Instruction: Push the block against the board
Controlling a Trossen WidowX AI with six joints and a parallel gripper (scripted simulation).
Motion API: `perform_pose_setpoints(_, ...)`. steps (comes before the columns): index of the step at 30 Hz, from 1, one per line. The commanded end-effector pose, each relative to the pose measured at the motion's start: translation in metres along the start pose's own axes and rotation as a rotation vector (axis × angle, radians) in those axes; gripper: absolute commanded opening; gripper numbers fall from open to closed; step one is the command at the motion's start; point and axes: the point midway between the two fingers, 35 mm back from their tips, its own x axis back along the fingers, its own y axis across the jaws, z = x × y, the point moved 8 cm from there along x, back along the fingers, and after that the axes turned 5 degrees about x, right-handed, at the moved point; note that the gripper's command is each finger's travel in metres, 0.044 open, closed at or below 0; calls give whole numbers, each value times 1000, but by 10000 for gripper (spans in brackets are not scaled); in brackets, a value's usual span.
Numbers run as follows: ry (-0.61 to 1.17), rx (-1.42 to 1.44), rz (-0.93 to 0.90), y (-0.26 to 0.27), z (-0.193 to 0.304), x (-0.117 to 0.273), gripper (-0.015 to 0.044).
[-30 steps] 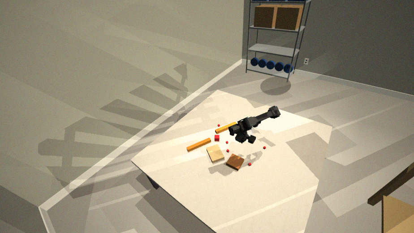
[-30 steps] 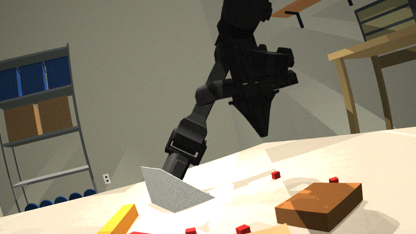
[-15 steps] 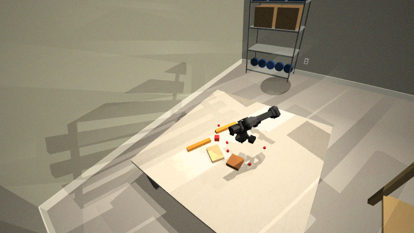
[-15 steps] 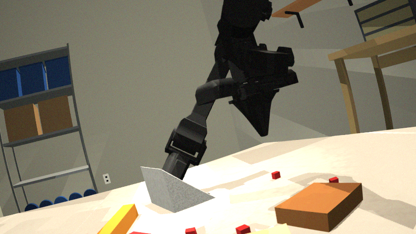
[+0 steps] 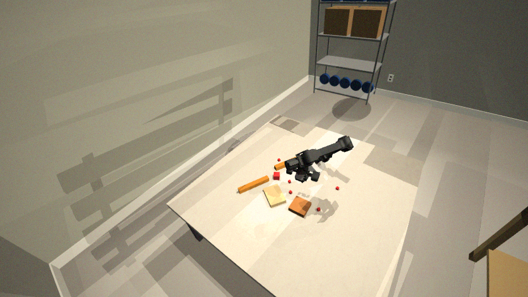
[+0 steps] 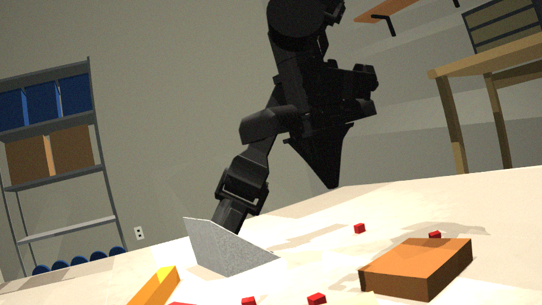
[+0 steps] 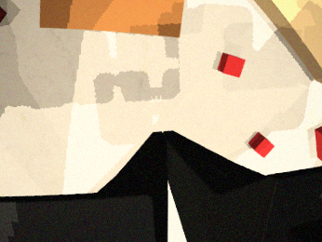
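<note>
A flat brown-orange square block (image 5: 299, 206) (image 6: 415, 261) (image 7: 116, 14) lies on the table. A flat pale yellow board (image 5: 274, 195) (image 6: 360, 300) (image 7: 294, 8) lies beside it, cut off in the exterior view and the wrist view. The two are apart, with a narrow wedge of table between them, and their facing sides are at an angle to each other. My gripper (image 6: 332, 187) (image 7: 162, 141) is shut and empty. It is raised above the table, touching neither part. In the top view the arm hides its fingertips.
Two orange bars (image 5: 253, 184) (image 5: 280, 166) lie behind the board, with a red cube (image 5: 276, 175) between them. Several tiny red cubes are scattered around, one (image 5: 290, 192) (image 7: 232, 65) near the gap and one (image 5: 318, 209) beside the block. A grey wedge (image 6: 227, 246) stands by the arm's base.
</note>
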Motion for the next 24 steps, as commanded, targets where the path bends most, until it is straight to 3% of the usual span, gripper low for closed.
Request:
perform_pose_setpoints(1,3,130,10,-36,-2,-6,0)
perform_pose_setpoints(19,10,742,13,-186,33,-57,0)
perform_pose_setpoints(24,10,793,12,-198,39,-63,0)
